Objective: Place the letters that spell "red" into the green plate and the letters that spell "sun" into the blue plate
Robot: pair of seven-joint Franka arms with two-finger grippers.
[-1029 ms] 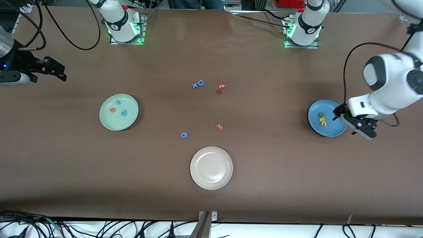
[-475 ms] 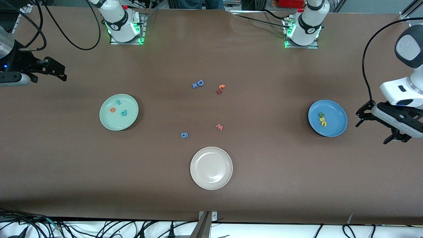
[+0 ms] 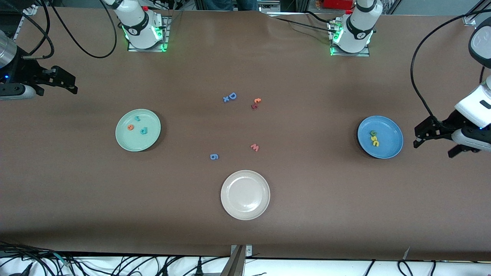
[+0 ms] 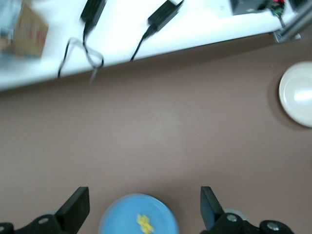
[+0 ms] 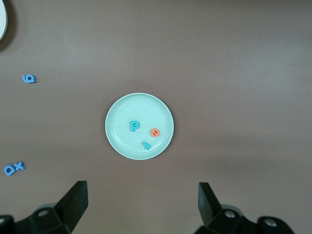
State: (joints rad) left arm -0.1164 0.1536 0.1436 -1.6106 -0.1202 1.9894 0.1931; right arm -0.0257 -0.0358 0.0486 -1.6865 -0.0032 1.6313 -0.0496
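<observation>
The green plate (image 3: 135, 142) lies toward the right arm's end of the table and holds the orange "e" (image 3: 130, 127), the teal "r" (image 3: 137, 118) and the teal "d" (image 3: 143, 131). The blue plate (image 3: 389, 145) lies toward the left arm's end with the green "u" (image 3: 372, 133) and two yellow letters (image 3: 375, 141) in it. My left gripper (image 3: 433, 148) hangs open and empty beside the blue plate, over bare table at the table's end. My right gripper (image 3: 69, 81) waits open and empty over the other end. In the right wrist view the green plate (image 5: 122, 114) shows ahead of the open fingers (image 5: 73, 200).
A cream-white plate (image 3: 245, 207) sits nearest the front camera, mid-table. Loose letters lie between the plates: blue "D" and "x" (image 3: 230, 97), an orange "t" with a dark red letter (image 3: 256, 103), a reddish "w" (image 3: 255, 147), a blue "g" (image 3: 214, 156).
My left gripper has pulled away from over the blue plate's edge toward the table's end, leaving the plate fully in view. The right arm and all letters have stayed put.
</observation>
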